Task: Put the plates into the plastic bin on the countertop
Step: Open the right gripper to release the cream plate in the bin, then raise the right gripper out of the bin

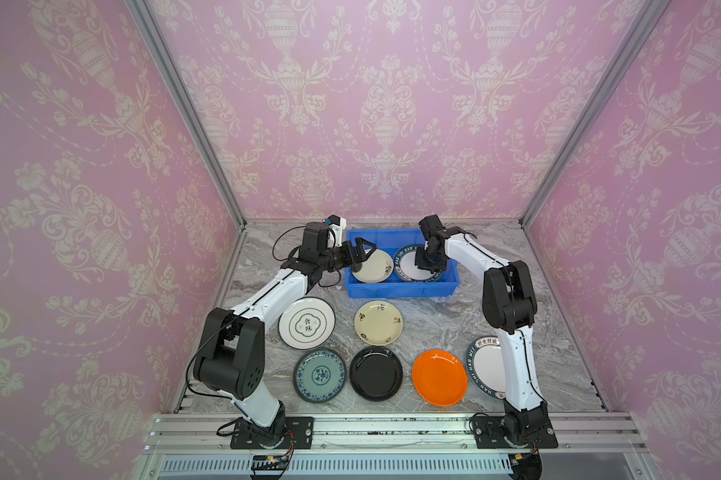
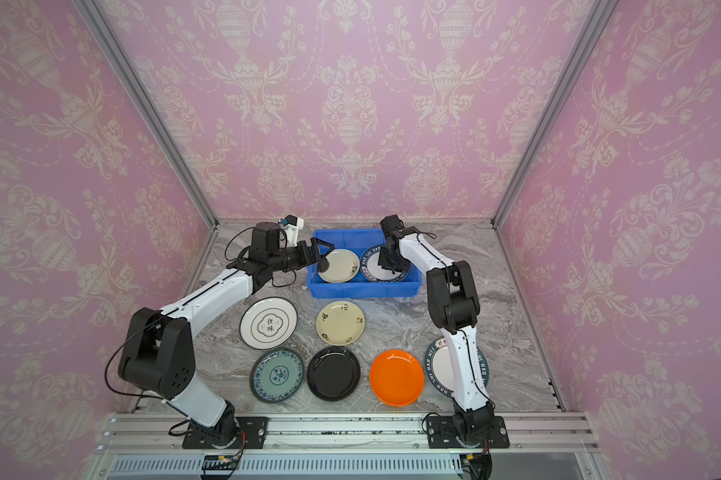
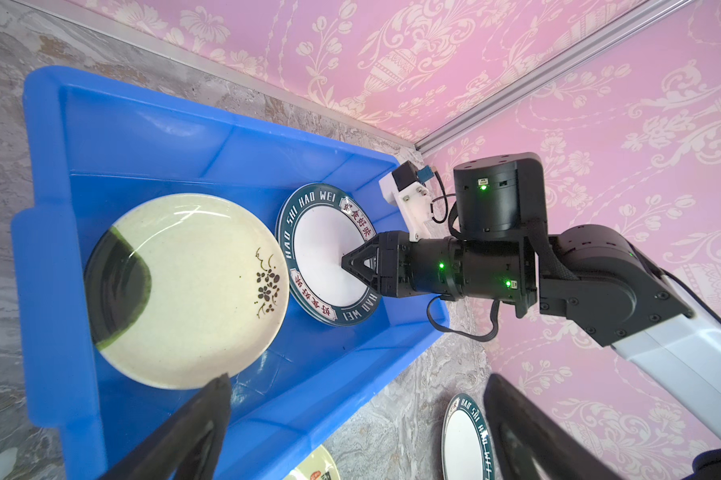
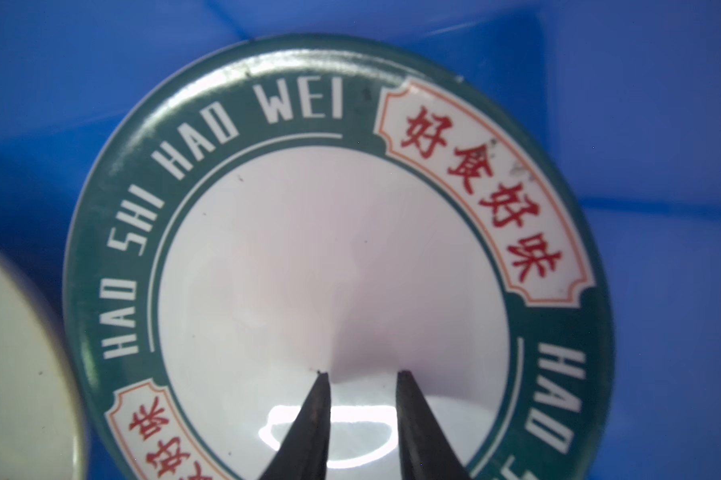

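**Ana:** Where were the plates?

**Ben:** Two lay in the plastic bin at the back of the desk. A cream plate was at its left end and a lettered-rim plate at its right. Their edges touched or overlapped; I couldn't tell which. Six more sat on the desk in front: the white plate with characters, a second cream plate, the teal plate, the black plate, the orange plate, and a second lettered plate half hidden under the right arm.

**Ana:** And the pincers?

**Ben:** The left pincer hung over the cream plate in the bin, spread wide and empty. The right pincer pointed at the white centre of the lettered-rim plate. Its tips were a little apart with nothing between them, at or just above the glaze.

**Ana:** What worried you?

**Ben:** Three things. If those tips were pressing, a sideways pull could skid the glossy plate into its neighbour. The left pincer sat close to the bin's end wall, so a careless withdrawal might hook the rim and drag the bin. And both arms crowded one small bin, so moving together risked a knock.

**Ana:** The desk plates?

**Ben:** They were flat and slick. A shallow pinch at a rim could slip and drop one.
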Available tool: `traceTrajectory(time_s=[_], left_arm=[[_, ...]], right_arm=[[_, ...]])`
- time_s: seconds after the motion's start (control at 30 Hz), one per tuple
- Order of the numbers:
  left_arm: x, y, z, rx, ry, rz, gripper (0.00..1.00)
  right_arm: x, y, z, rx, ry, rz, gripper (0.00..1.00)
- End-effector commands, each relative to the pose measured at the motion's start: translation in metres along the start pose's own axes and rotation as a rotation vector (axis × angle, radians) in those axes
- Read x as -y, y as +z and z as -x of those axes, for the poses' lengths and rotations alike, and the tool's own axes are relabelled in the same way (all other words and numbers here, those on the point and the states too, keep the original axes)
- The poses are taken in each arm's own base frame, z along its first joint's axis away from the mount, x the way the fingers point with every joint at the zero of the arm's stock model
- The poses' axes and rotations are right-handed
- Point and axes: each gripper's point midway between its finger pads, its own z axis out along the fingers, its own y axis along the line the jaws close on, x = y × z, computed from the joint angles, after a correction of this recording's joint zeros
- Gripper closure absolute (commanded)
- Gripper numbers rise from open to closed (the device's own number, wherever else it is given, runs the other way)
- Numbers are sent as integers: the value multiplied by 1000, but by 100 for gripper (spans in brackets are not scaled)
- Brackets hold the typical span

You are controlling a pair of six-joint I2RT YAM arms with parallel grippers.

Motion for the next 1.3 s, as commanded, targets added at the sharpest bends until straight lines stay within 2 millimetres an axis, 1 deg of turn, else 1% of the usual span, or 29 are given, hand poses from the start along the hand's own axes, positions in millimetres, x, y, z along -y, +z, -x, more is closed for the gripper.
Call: traceTrajectory(time_s=[0.0,0.07,0.17,0.33,0.5,0.57,0.67,0.77,0.87,0.93,0.97,1.0,1.07,1.17,1.2,1.27], left_arm=[[-10,5,-1,-3,14,22,3],[-10,5,-1,-3,12,21,3],[-9,4,-1,-1,14,21,3],[-11,3,0,-2,26,33,3],[-11,4,0,-4,28,33,3],[-12,4,0,-6,28,33,3],[-12,4,-1,-8,33,35,3],[-10,3,0,-5,35,34,3],[-8,-1,2,6,40,36,3],[-7,-3,2,11,45,38,3],[-6,-3,3,12,46,37,3],[-6,-4,3,13,46,37,3],[-7,-3,2,12,41,36,3],[-7,-2,-1,10,27,22,3],[-7,-2,-2,9,25,18,3],[-7,-3,-6,1,19,12,3]], right_arm=[[11,-18,14,33,-19,-59,71],[15,-18,16,29,-27,-88,72],[27,-13,15,13,-36,-145,74],[36,-5,13,-3,-36,-162,75],[47,7,8,-31,-36,-200,77],[51,5,9,-23,-31,-219,78],[54,-2,15,8,-25,-235,78],[48,-12,22,32,-18,-210,78],[29,-33,32,86,-22,-131,78],[10,-54,39,131,-36,-43,78],[0,-66,41,157,-39,9,78],[-14,-82,45,192,-47,82,77],[-31,-111,45,238,-47,197,75],[-51,-157,38,294,-54,358,71],[-56,-168,32,297,-59,407,70],[-65,-193,13,292,-73,516,64]])
